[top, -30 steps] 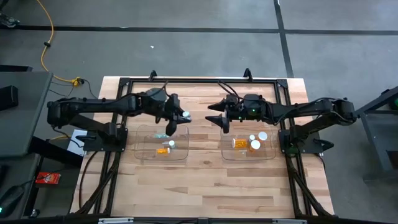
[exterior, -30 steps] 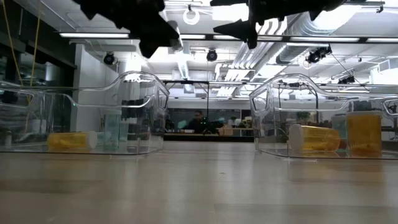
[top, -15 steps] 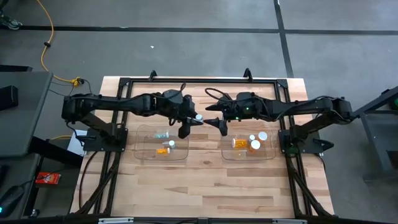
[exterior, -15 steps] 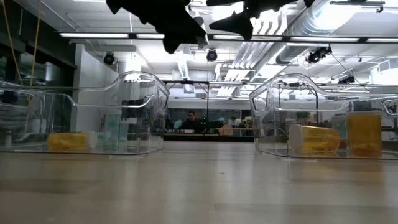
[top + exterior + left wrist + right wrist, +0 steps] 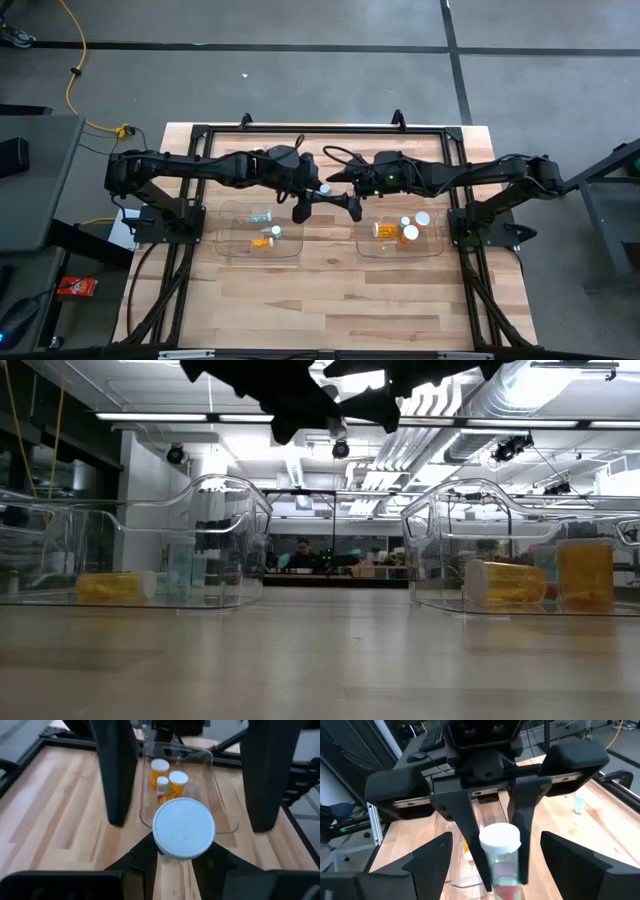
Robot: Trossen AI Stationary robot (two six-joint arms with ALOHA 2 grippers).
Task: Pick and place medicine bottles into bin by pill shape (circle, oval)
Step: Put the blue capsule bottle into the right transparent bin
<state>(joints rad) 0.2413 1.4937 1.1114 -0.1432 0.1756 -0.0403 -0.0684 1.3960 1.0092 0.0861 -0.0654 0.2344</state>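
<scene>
- Two clear plastic bins stand on the tabletop [image 5: 330, 290], which is made of light wooden planks; a black metal frame [image 5: 320, 130] runs around its edges.
- The tabletop stands on a grey floor [image 5: 300, 70] with dark lines, and a yellow cable [image 5: 70, 60] lies on this floor to the left.
- In the low view the room behind is a big hall with long ceiling lights, white pipes and glass walls; a person [image 5: 303, 550] sits far away at a desk.
- The left bin [image 5: 260, 232] holds one amber bottle lying on its side and pale clear ones; the right bin [image 5: 400, 232] holds amber bottles with white round caps.
- The held bottle [image 5: 324, 189] is small, pale and clear, with a ribbed white round cap; in the right wrist view something reddish shows inside it, but the pill shape I cannot tell.
- This bottle is in the air above the middle of the tabletop, between the two bins.
- The left hand [image 5: 310, 197] grips it with narrow fingers [image 5: 145, 865] just below the cap.
- The right hand [image 5: 345, 192] is just beside, its fingers [image 5: 117, 770] spread wide on both sides of the bottle without touching it.
</scene>
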